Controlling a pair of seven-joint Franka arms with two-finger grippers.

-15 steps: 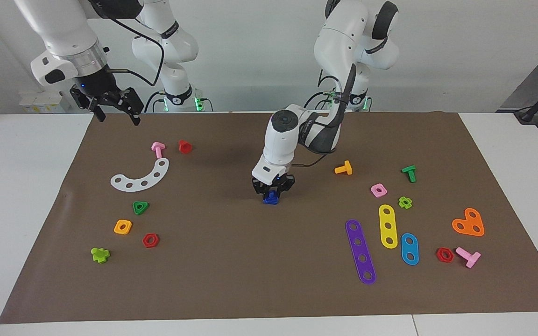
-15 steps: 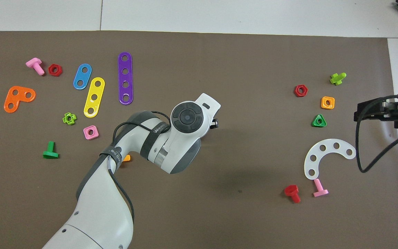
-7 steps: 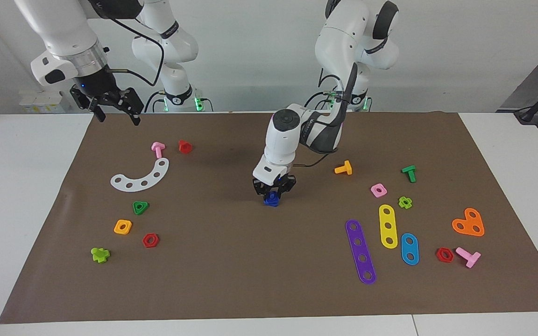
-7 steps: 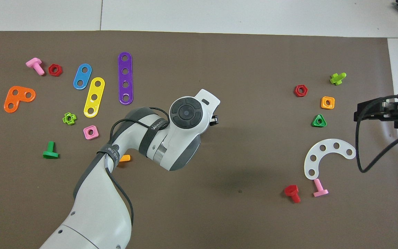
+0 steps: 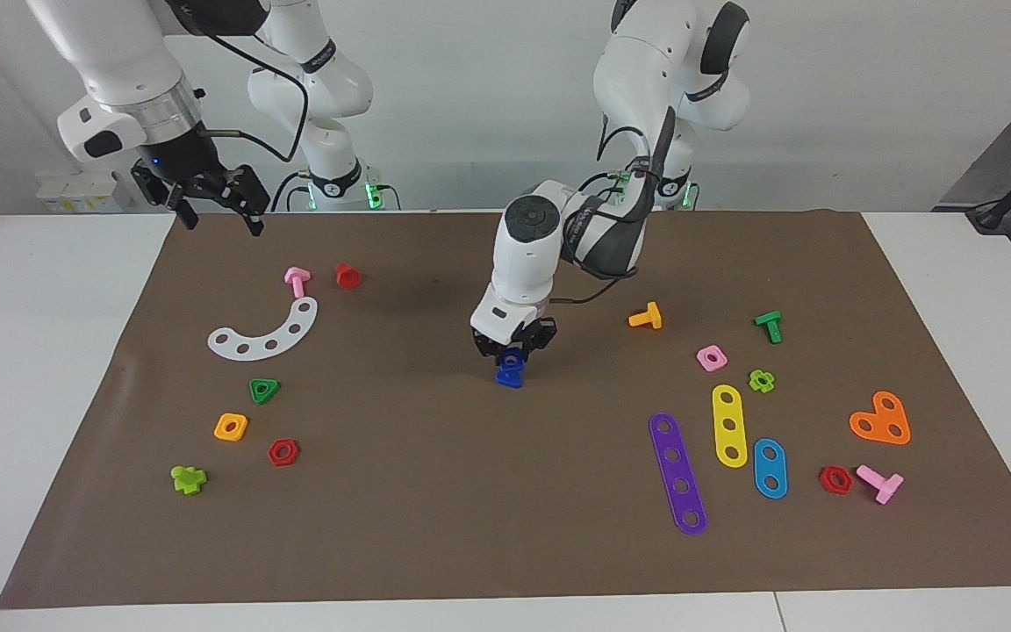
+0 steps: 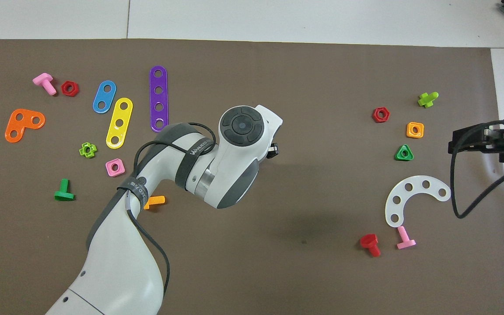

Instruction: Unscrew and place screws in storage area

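We find the dark-blue screw (image 5: 510,369) at mid-mat, held with its long axis roughly upright, its lower end raised off the brown mat (image 5: 470,491). The left gripper (image 5: 512,353) is clenched on its upper part. The right gripper (image 5: 211,204) waits with jaws apart over the mat's edge at the right arm's end.

Robotics laboratory. Evidence: two white robot arms (image 5: 646,105) mounted at one edge of a white desk (image 5: 40,369), a brown mat (image 5: 470,491) covering the work area, coloured plastic toy parts (image 5: 732,425) laid out on it, exposed cabling, and a plain white wall.
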